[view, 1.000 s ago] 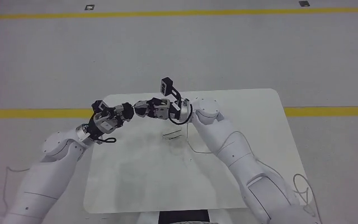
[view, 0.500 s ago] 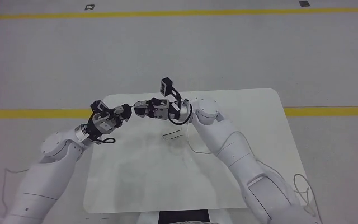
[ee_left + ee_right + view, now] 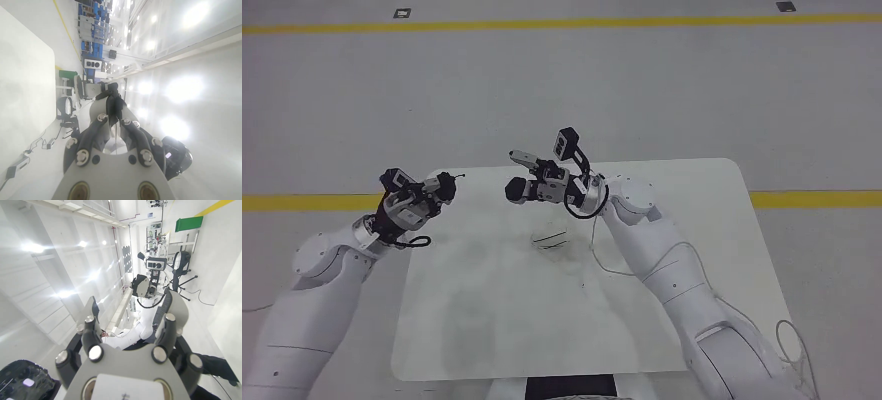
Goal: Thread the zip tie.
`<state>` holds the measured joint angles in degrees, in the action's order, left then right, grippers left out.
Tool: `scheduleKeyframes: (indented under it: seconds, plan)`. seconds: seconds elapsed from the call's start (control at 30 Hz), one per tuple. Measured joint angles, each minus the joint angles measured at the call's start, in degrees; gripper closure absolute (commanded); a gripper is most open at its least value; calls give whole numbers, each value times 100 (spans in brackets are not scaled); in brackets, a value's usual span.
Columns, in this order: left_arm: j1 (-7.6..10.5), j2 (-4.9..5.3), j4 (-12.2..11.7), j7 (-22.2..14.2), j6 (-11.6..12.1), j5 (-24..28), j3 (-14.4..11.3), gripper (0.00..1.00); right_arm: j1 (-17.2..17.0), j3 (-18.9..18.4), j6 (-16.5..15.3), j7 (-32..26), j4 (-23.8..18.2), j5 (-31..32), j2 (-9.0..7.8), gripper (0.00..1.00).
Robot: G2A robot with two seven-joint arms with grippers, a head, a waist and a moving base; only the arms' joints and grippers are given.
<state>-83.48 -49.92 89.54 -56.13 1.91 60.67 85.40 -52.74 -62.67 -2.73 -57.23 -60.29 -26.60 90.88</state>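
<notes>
Noted left gripper [image 3: 447, 183] pinched shut on thin black zip tie [image 3: 115, 132] (lying along fingers, tip toward 3 o'clock). Found right gripper [image 3: 518, 174] at 3 o'clock of it, apart, spread wide, empty.

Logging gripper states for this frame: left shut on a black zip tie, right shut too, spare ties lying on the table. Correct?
One thing is off: the right gripper is open, not shut. The right wrist view shows its fingers wide apart with nothing between them. The rest stands: the left gripper is shut on the black zip tie, and spare ties lie on the table.
</notes>
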Motion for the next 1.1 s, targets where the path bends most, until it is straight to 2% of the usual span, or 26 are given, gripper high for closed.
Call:
scheduleKeyframes:
  seconds: [0.27,0.33,0.4,0.47,0.57,0.67,0.8,0.9,1.1]
  plan:
    - [7,-3,20,25,8,-4,-6,100,4,3,6,-1,6,0,1,0]
    - [35,5,-27,33,229,-272,64,100,4,3,6,-1,6,1,1,0]
    - [63,7,-178,-183,534,-414,163,100,-8,15,-4,69,-45,88,-12,0]
    - [111,5,-331,-436,830,-477,234,100,28,45,38,220,-145,529,-69,0]
    - [231,-17,-650,-871,1374,-479,269,100,171,152,322,320,-400,1946,-216,0]
    - [356,-47,-922,-1164,1720,-412,242,100,228,270,563,296,-699,3041,-326,0]
    - [585,-122,-1250,-1484,1760,-179,270,100,270,481,785,181,-1214,4673,-475,0]
    - [681,-173,-1412,-1641,1756,-80,283,100,259,570,817,141,-1417,5319,-510,0]
    - [681,-173,-1413,-1641,1757,-86,281,100,259,565,817,144,-1404,5209,-508,0]
